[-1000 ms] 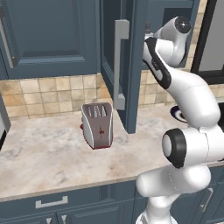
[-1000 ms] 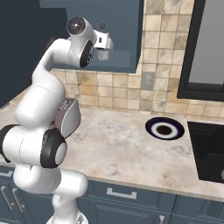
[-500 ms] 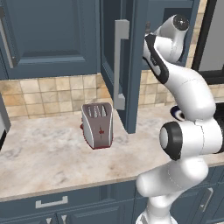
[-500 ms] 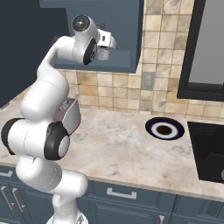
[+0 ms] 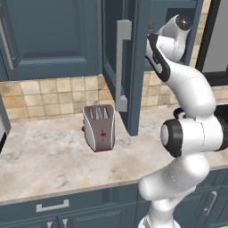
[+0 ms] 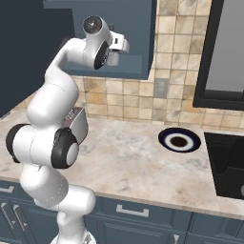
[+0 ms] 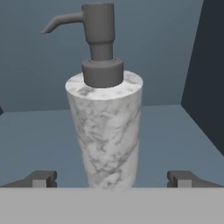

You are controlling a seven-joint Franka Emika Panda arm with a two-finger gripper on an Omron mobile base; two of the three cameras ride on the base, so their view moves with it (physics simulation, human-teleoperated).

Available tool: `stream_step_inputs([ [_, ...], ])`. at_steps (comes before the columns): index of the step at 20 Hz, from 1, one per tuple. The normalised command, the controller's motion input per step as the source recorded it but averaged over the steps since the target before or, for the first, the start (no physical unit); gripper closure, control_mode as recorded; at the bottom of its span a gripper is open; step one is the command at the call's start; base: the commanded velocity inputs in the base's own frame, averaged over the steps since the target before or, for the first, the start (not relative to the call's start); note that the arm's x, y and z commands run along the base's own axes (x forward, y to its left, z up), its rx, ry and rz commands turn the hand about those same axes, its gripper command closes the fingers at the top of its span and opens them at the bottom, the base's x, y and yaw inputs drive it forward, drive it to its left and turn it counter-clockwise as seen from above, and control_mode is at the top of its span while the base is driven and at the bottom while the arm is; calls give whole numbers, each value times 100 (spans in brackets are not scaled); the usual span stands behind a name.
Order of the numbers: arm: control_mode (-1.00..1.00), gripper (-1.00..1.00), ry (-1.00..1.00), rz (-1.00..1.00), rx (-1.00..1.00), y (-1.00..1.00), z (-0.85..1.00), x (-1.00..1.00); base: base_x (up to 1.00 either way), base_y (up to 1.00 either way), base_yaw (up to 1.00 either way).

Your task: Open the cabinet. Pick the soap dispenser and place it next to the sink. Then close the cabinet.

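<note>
Hand view: end effector has pushed deeper into the open cabinet, fingers wide, the soap dispenser still ahead of them; not yet ready to close, not gripped yet.

White-grey marbled soap dispenser with dark grey pump ahead of the dark tool tips, slate-blue cabinet behind.

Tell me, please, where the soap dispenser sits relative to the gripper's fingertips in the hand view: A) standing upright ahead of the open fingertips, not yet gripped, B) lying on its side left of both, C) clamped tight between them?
A: the soap dispenser stands upright on the cabinet shelf, centred ahead of the gripper, whose fingertips are spread clear of its sides.
</note>
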Motion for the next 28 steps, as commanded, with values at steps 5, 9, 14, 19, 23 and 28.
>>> stream_step_inputs([
  [5,-100,-100,0,0,0,0,0,21,0,0,0],
  [9,-100,-100,0,0,0,0,0,18,0,0,0],
  [14,-100,-100,0,0,0,0,0,11,0,0,0],
  [19,-100,-100,0,0,0,0,-1,9,0,0,0],
  [23,-100,-100,0,0,0,0,-17,6,0,0,0],
  [28,-100,-100,0,0,0,0,-20,14,0,0,0],
])
